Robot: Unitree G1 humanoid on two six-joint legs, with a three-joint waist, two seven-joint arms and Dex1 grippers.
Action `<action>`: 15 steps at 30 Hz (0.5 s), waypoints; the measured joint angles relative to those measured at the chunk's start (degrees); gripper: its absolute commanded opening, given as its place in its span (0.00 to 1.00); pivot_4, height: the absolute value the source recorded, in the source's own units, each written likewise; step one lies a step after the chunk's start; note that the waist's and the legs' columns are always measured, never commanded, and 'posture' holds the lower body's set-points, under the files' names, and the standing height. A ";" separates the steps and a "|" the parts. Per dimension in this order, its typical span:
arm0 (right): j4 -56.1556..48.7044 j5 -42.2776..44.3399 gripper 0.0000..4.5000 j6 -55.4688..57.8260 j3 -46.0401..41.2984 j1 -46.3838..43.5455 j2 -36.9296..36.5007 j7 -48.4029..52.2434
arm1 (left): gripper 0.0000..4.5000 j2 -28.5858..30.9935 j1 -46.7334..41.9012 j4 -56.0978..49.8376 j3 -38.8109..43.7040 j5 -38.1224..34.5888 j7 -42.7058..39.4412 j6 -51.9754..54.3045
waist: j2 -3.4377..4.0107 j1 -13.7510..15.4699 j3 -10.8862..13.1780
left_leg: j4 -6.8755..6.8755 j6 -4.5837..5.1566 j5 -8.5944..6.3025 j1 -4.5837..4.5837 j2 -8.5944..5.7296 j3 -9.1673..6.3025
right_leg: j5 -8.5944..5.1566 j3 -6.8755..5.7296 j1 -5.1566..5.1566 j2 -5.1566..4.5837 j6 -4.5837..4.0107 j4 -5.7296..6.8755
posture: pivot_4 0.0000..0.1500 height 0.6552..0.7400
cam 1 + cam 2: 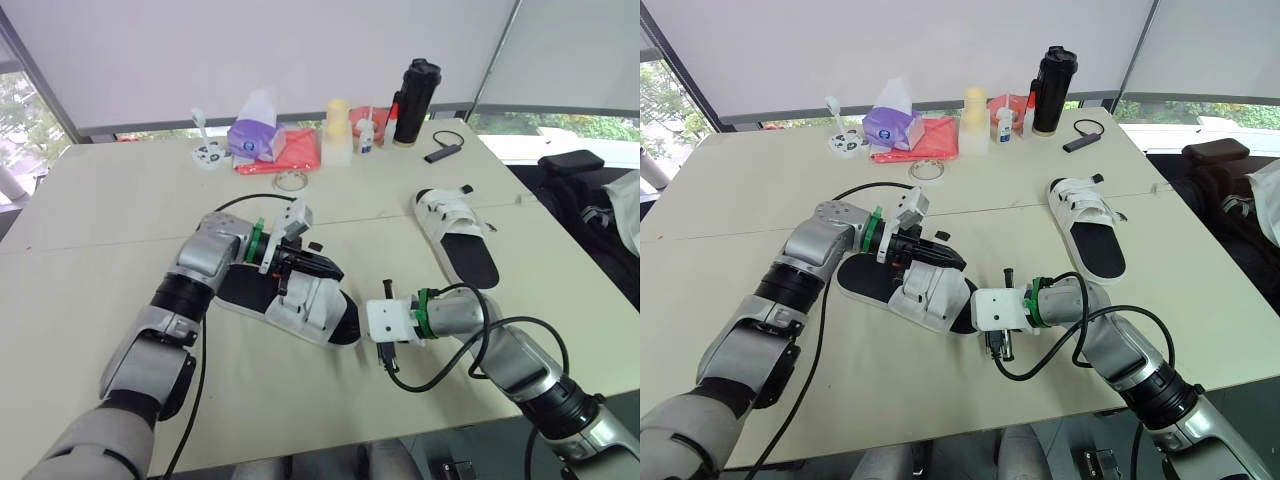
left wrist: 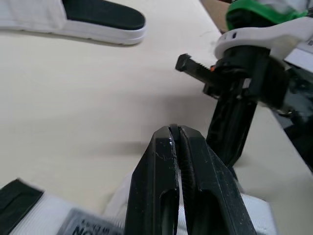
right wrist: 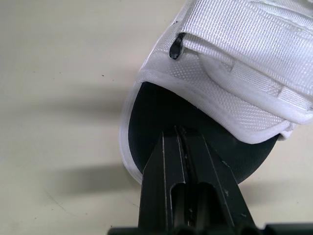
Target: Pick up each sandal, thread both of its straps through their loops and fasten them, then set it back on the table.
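Note:
A white sandal with a black insole (image 1: 300, 305) lies flat in the middle of the table, its two white straps (image 3: 244, 63) across the upper. My left gripper (image 1: 332, 271) hovers just over those straps, fingers shut with nothing seen between them. My right gripper (image 3: 181, 130) is shut too, and its tips rest at the black toe end of this sandal (image 3: 156, 127). The second sandal (image 1: 456, 234) lies apart at the right, straps laid across it. In the left wrist view the right gripper's black fingers (image 2: 230, 122) stand close ahead.
Along the back edge stand a purple tissue pack (image 1: 256, 135), a red cloth (image 1: 296, 150), a pale bottle (image 1: 337, 132), a black flask (image 1: 415, 103) and a tape roll (image 1: 290, 181). A black dongle (image 1: 444, 152) lies at the back right. Dark bags (image 1: 580, 190) sit beyond the table's right edge.

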 measured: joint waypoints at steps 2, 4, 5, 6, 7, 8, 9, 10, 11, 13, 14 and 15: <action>0.01 -0.09 0.00 -0.04 0.02 -0.01 0.04 0.00 | 0.00 0.38 1.23 -1.76 0.33 -0.70 0.73 1.04 | 0.00 -0.01 0.00 | 0.01 0.00 0.00 0.01 0.00 0.00 | 0.00 0.00 0.00 0.00 0.00 0.01 | 1.00 1.00; 0.02 -0.19 0.00 -0.11 0.05 -0.02 0.05 0.01 | 0.00 0.40 2.30 -3.16 0.66 -1.10 1.46 1.69 | 0.00 0.00 0.00 | 0.01 0.00 0.00 0.01 0.00 0.00 | 0.00 0.00 0.00 0.00 0.00 0.03 | 1.00 1.00; 0.04 -0.23 0.00 -0.14 0.05 -0.03 0.07 0.01 | 0.00 0.40 2.65 -3.54 0.67 -1.10 1.86 1.77 | 0.01 0.00 0.00 | 0.01 0.00 0.00 0.01 0.00 0.00 | 0.00 0.00 0.00 0.00 0.00 0.03 | 1.00 1.00; 0.09 -0.24 0.00 -0.19 0.06 -0.04 0.09 0.01 | 0.00 0.40 2.96 -3.77 0.67 -1.06 2.41 1.67 | 0.01 0.00 0.00 | 0.01 0.00 0.00 0.01 0.00 0.00 | 0.00 0.00 0.00 0.00 0.00 0.03 | 1.00 1.00; 0.13 -0.25 0.00 -0.23 0.06 -0.04 0.11 0.01 | 0.00 0.40 3.20 -3.84 0.67 -1.05 2.66 1.56 | 0.01 -0.01 0.00 | 0.01 0.00 0.00 0.02 0.00 0.00 | 0.00 0.00 0.00 0.00 0.00 0.03 | 1.00 1.00; 0.21 -0.25 0.00 -0.31 0.06 -0.08 0.15 0.03 | 0.00 0.40 3.37 -3.81 0.67 -0.94 3.04 1.15 | 0.01 0.00 0.00 | 0.01 0.00 0.00 0.02 0.00 0.00 | 0.00 0.00 0.00 0.01 0.00 0.03 | 1.00 1.00; 0.32 -0.26 0.00 -0.44 0.09 -0.14 0.16 0.06 | 0.00 0.40 3.62 -3.73 0.65 -0.68 3.57 0.17 | 0.01 -0.01 -0.01 | 0.01 0.00 0.00 0.03 0.01 0.00 | 0.00 0.00 0.01 0.01 0.00 0.03 | 1.00 1.00; 0.40 -0.26 0.00 -0.60 0.12 -0.21 0.16 0.11 | 0.00 0.37 4.01 -3.55 0.62 -0.36 4.01 -0.88 | 0.01 -0.01 -0.01 | 0.00 0.00 0.00 0.04 0.01 0.00 | 0.00 0.01 0.01 0.01 0.00 0.03 | 1.00 1.00; 0.44 -0.27 0.00 -0.71 0.14 -0.23 0.17 0.13 | 0.00 0.27 4.40 -3.09 0.60 -0.09 4.44 -1.64 | 0.02 -0.02 -0.01 | 0.01 0.00 0.00 0.05 0.01 0.01 | 0.00 0.01 0.01 0.01 -0.01 0.04 | 1.00 1.00; 0.48 -0.27 0.00 -0.83 0.13 -0.25 0.16 0.13 | 0.00 -0.16 5.37 -2.00 0.60 0.24 5.39 -3.19 | 0.02 0.01 -0.01 | 0.01 0.00 0.00 0.05 0.01 0.00 | 0.00 0.01 0.02 0.01 -0.01 0.05 | 1.00 1.00; 0.51 -0.29 0.00 -0.92 0.11 -0.26 0.16 0.15 | 0.00 -0.56 5.58 -1.10 0.61 0.33 5.92 -4.04 | 0.02 0.05 -0.01 | 0.01 0.00 0.00 0.06 0.01 0.00 | 0.00 0.01 0.03 0.01 -0.01 0.06 | 1.00 1.00; 0.59 -0.32 0.00 -1.05 0.11 -0.29 0.16 0.15 | 0.00 -0.78 5.64 -0.67 0.60 0.35 6.23 -4.58 | 0.02 0.08 -0.02 | 0.02 0.00 0.00 0.07 0.01 0.00 | 0.00 0.01 0.04 0.01 -0.01 0.07 | 1.00 1.00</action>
